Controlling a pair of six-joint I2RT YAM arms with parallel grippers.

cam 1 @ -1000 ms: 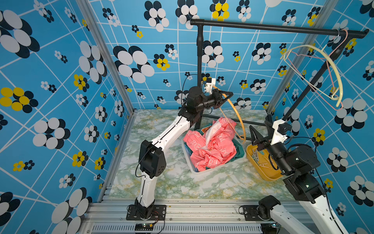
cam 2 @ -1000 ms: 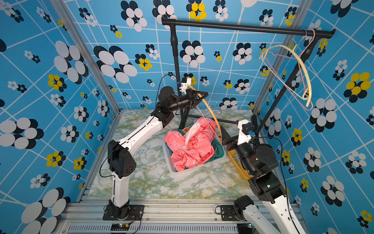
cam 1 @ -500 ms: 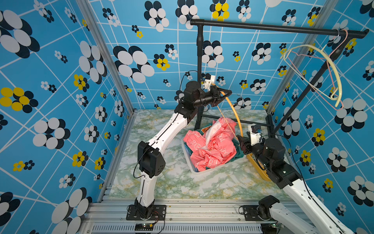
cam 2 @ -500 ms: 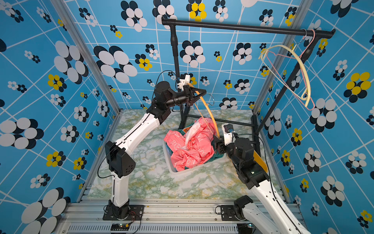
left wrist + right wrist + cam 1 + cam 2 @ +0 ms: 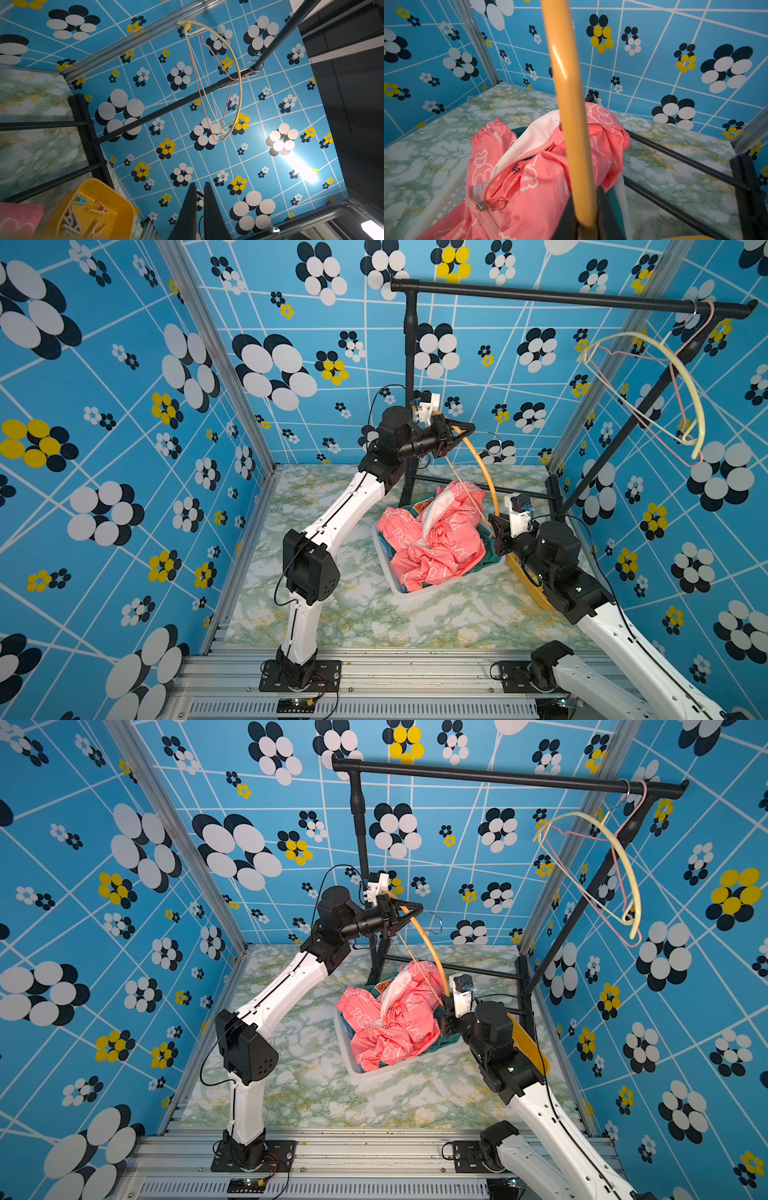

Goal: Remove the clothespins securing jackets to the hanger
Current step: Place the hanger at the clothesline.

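Note:
An orange hanger point(image 5: 484, 472) arcs from high at the back down to the basket. My left gripper point(image 5: 457, 433) is shut on its upper end beside the wire hook; in the left wrist view its fingers point(image 5: 207, 199) stand almost together. My right gripper point(image 5: 495, 531) is shut on the hanger's lower end point(image 5: 566, 104). The pink jacket point(image 5: 436, 539) with white bear outlines lies bunched in the white basket point(image 5: 409, 593), its collar raised against the hanger. A teal jacket point(image 5: 488, 562) lies under it. Several clothespins point(image 5: 97, 209), one pale green point(image 5: 80, 199), lie in the yellow bin point(image 5: 116, 207).
A black clothes rack point(image 5: 561, 296) spans the back and right, its base bars point(image 5: 685, 160) on the marble table. A cream hanger point(image 5: 698, 406) and a pink wire hanger hang bare at the rail's right end. My right arm partly covers the yellow bin point(image 5: 528, 1040).
My right gripper has swung left from above the yellow bin to the hanger's lower end and shut on it. My left arm has kept its hold and shifted slightly.

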